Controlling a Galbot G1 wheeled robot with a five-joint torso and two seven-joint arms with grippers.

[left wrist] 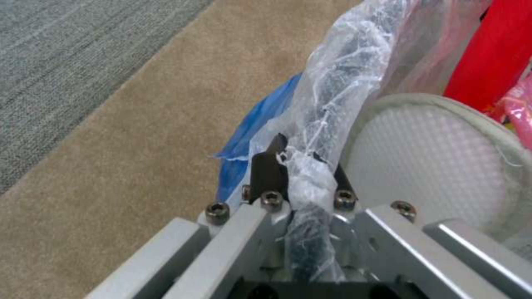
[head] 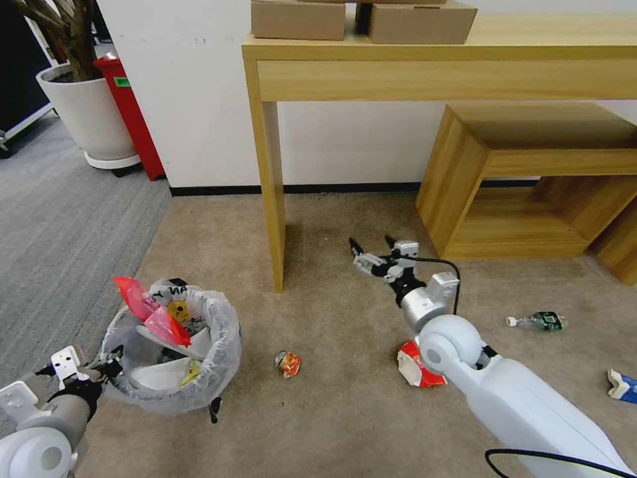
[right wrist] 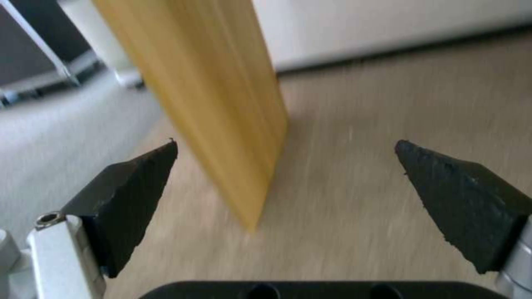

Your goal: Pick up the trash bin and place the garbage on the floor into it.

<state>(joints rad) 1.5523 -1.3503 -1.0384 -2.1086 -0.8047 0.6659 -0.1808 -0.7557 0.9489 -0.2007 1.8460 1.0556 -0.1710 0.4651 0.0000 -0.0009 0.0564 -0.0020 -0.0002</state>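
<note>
The trash bin (head: 215,352), lined with a crinkly white bag, stands on the beige floor (head: 345,411) at my left front. My left gripper (head: 114,363) is shut on its bag-covered rim (left wrist: 327,104), as the left wrist view (left wrist: 299,157) shows closely. Inside lie a red bag (head: 149,311) and a white slipper (left wrist: 432,162). On the carpet lie a crushed drink can, a red-white wrapper (head: 415,368), a green-labelled bottle (head: 539,322) and a blue-white carton (head: 624,386). My right gripper (head: 373,249) hovers open and empty above the carpet, near the table leg (right wrist: 222,104).
A wooden table (head: 438,66) carrying cardboard boxes (head: 298,18) stands against the wall, with a low wooden shelf unit (head: 531,186) under its right side. A white planter (head: 89,116) and a red box (head: 133,113) stand at the back left, beside grey carpet (head: 60,219).
</note>
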